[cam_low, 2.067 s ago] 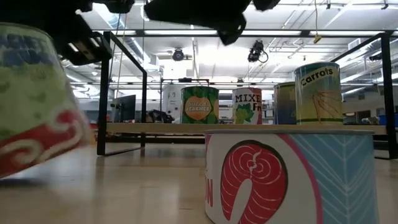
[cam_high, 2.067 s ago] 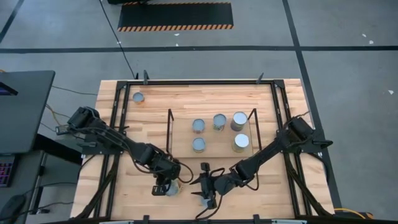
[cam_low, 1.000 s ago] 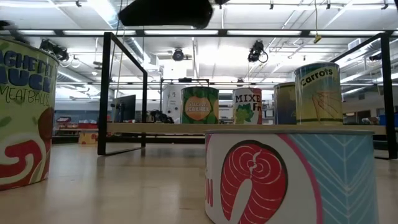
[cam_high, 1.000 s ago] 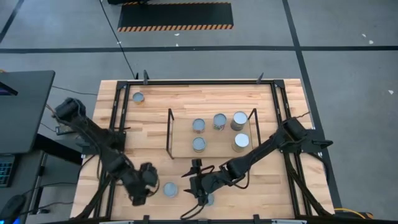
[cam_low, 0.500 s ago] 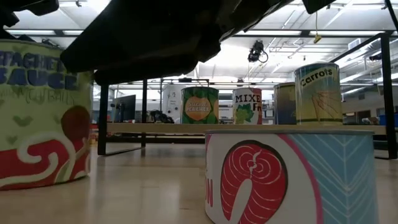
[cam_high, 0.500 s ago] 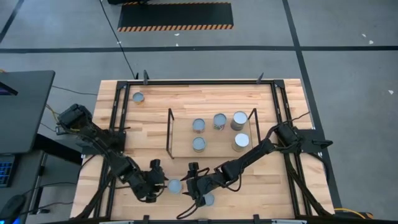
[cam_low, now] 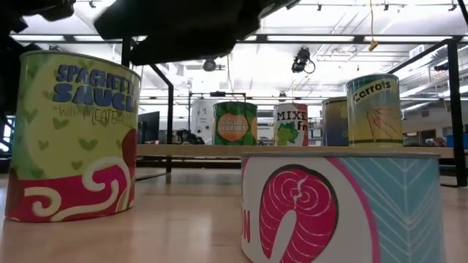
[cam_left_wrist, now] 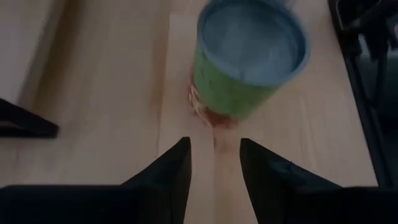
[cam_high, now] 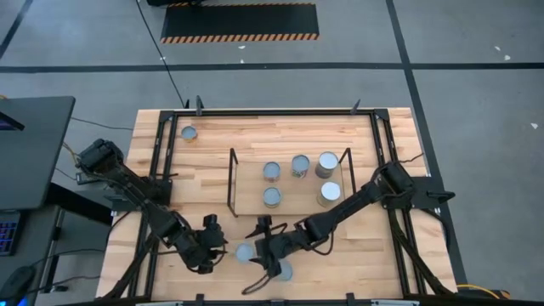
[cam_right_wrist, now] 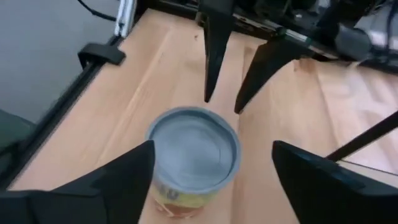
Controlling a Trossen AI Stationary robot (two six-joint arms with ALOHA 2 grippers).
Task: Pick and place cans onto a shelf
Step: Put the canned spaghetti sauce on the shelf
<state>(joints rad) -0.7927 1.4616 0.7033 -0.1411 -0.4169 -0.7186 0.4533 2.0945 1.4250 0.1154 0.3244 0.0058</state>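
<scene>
Where labels face forward, "Spaghetti Sauce" can (cam_low: 73, 135), "Carrots" can (cam_low: 374, 109).

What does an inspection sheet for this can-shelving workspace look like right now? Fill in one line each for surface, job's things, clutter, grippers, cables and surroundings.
Surface: light-wood table with a black frame.
Job's things: low light-wood shelf with black wire ends carries five silver-topped cans; green spaghetti-sauce can and pink salmon-label can stand near the table's front edge; a lone silver-topped can stands at the far left corner.
Clutter: nothing seen.
Grippers: left gripper open, just short of the spaghetti-sauce can; right gripper wide open at that can, not gripping it.
Cables: black cable across the floor to the table.
Surroundings: grey floor, hazard-striped mat.
</scene>
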